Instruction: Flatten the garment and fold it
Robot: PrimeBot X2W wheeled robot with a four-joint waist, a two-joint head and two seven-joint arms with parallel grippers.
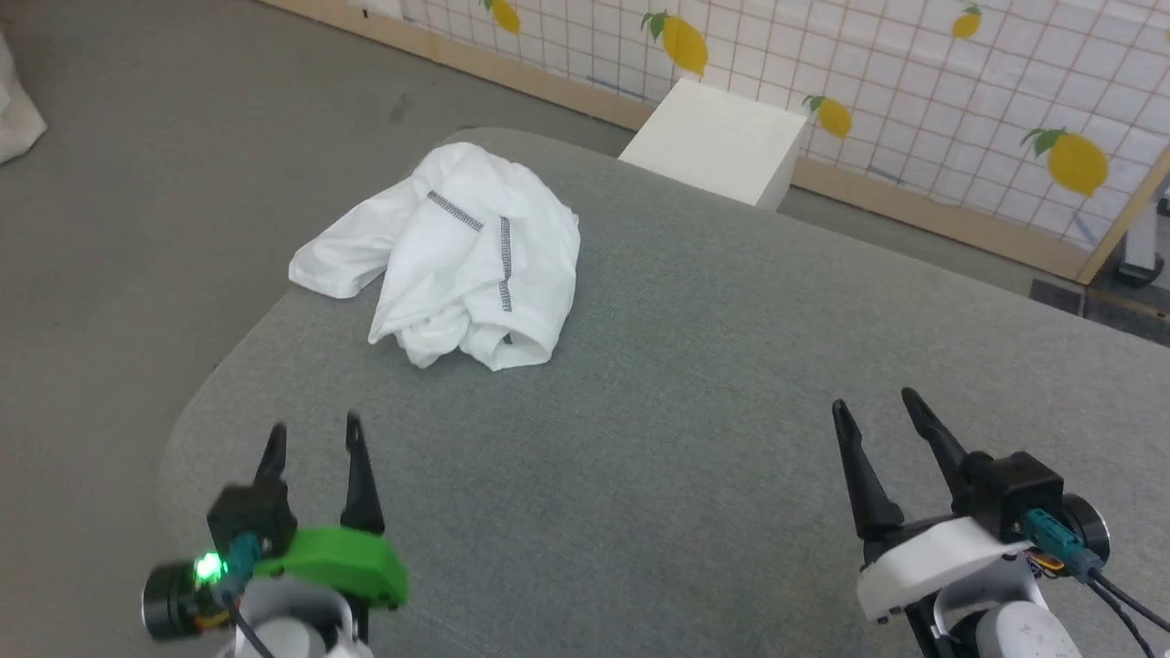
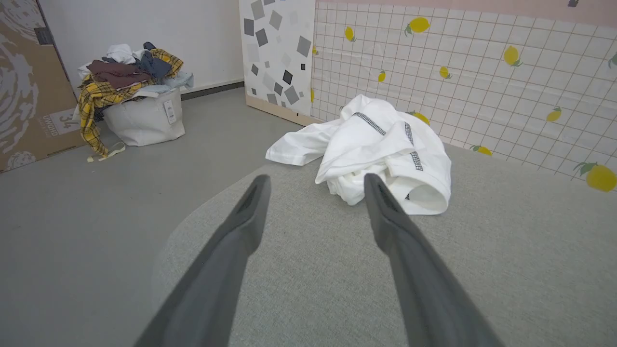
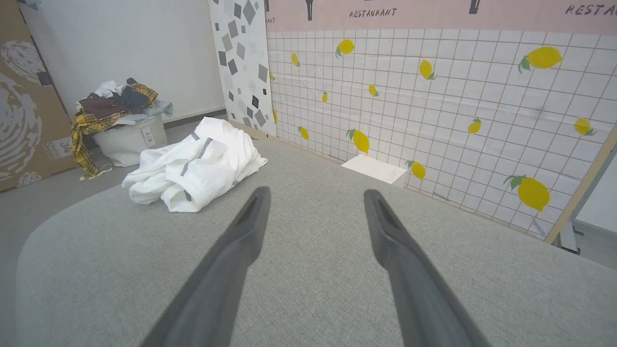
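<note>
**Opening stage of the task.** The garment [image 1: 466, 260] is shown crumpled in a heap at the far left corner of the table [image 1: 695, 393]. Dark stitched seam lines are turned upward and loose folds are bunched beneath. One tubular part, taken to be a sleeve [image 1: 334, 260], is stretched leftward to the table's rim and appears to overhang it slightly.

The left gripper [image 1: 315, 425] is seen at the near left of the table, with its jaws spread wide and nothing between them. In the left wrist view the heap lies ahead of this gripper, and a strip of bare table between the two is shown in the head view, so no contact is judged. The right gripper [image 1: 872, 399] is held at the near right, likewise spread and empty, well apart from the garment.

A box [image 1: 717, 137] is set on the floor behind the table, against a tiled wall [image 1: 960, 82] printed with lemons. A basket [image 2: 144, 118] heaped with clothes stands on the floor farther left.

Progress is judged as nil: nothing is flattened, no fold is made, and the cloth is not gripped. The whole task is left to be done: the heap is to be reached, spread flat with sleeves and hem laid out, and then folded.
</note>
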